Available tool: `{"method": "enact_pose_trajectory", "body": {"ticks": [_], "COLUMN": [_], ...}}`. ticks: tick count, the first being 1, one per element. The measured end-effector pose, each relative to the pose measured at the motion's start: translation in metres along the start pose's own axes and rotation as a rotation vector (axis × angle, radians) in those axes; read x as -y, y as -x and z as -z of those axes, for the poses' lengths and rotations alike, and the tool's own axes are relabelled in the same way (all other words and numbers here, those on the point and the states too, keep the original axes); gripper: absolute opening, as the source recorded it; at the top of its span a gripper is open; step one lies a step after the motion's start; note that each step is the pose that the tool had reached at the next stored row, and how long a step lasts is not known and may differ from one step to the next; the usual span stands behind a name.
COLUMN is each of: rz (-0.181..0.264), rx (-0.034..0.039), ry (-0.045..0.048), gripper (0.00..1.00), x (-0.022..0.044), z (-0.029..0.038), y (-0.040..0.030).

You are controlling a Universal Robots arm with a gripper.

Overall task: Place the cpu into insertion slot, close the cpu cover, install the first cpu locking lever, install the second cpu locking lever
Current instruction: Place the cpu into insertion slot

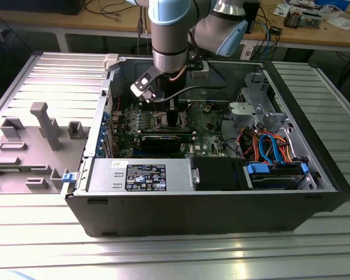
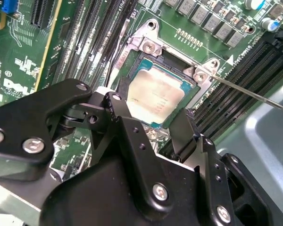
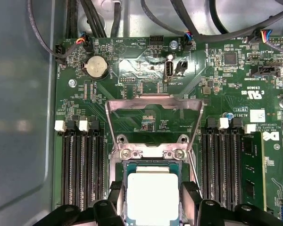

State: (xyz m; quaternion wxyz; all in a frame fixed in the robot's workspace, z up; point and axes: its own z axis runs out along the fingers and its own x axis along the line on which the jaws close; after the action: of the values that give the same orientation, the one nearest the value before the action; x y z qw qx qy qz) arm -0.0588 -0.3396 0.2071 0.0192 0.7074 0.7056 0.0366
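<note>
We log: cpu (image 3: pixel 152 200) lying flat in its socket, gripper (image 3: pixel 152 188) straddling two of its edges, gripping or released we cannot tell, cpu cover (image 3: pixel 153 100) raised open at its hinge, memory slots (image 3: pixel 82 172) crowding both flanks.

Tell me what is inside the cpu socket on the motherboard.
The cpu lies inside it, silver-grey top up, and the cpu cover stands open behind. The cpu hides whatever lies beneath it.
</note>
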Motion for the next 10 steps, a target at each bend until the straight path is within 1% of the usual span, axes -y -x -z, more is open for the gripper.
{"method": "enact_pose_trajectory", "body": {"ticks": [2, 3, 10], "rz": [0.0, 0.0, 0.0], "rx": [-0.0001, -0.0001, -0.0001], "ry": [-0.0027, -0.0051, -0.0069], "gripper": [0.61, 0.61, 0.61], "x": [-0.0002, -0.0004, -0.0006], "z": [0.0033, 0.006, 0.0075], "y": [-0.0001, -0.0002, -0.0002]}}
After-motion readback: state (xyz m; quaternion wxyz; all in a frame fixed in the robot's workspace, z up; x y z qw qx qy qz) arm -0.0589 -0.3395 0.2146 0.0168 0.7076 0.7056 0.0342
